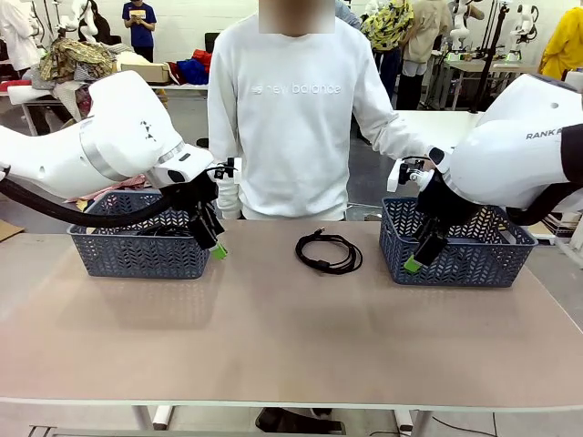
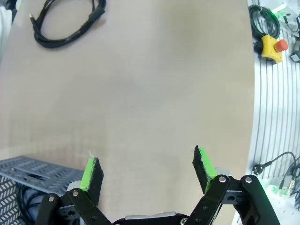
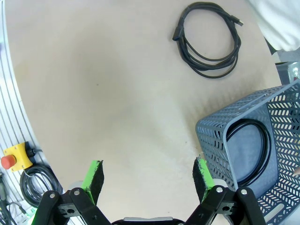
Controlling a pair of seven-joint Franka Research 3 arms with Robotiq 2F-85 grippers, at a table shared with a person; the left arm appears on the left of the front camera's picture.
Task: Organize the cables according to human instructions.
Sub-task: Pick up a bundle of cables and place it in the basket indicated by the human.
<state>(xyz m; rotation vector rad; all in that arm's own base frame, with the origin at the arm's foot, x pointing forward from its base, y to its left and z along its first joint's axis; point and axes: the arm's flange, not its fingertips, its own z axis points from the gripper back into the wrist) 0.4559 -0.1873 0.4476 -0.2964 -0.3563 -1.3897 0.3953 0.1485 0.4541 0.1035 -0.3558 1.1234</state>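
One black cable (image 1: 328, 251) lies coiled on the table between the two baskets, also in the left wrist view (image 2: 65, 23) and the right wrist view (image 3: 208, 40). Another coiled cable (image 3: 251, 152) rests inside the right grey basket (image 1: 460, 246). A dark cable (image 2: 26, 204) shows in the left grey basket (image 1: 137, 246). My left gripper (image 1: 216, 241) hangs open at the left basket's right end, green pads (image 2: 91, 173) apart over bare table (image 2: 145, 174). My right gripper (image 1: 419, 257) hangs open at the right basket's left end (image 3: 149, 176). Neither gripper holds anything.
A person in a white sweatshirt (image 1: 291, 109) stands at the far edge behind the middle cable, hands low beside the baskets. A yellow emergency-stop box (image 2: 272, 47) and spare cords lie off the table's near edge. The near half of the tabletop (image 1: 291, 337) is bare.
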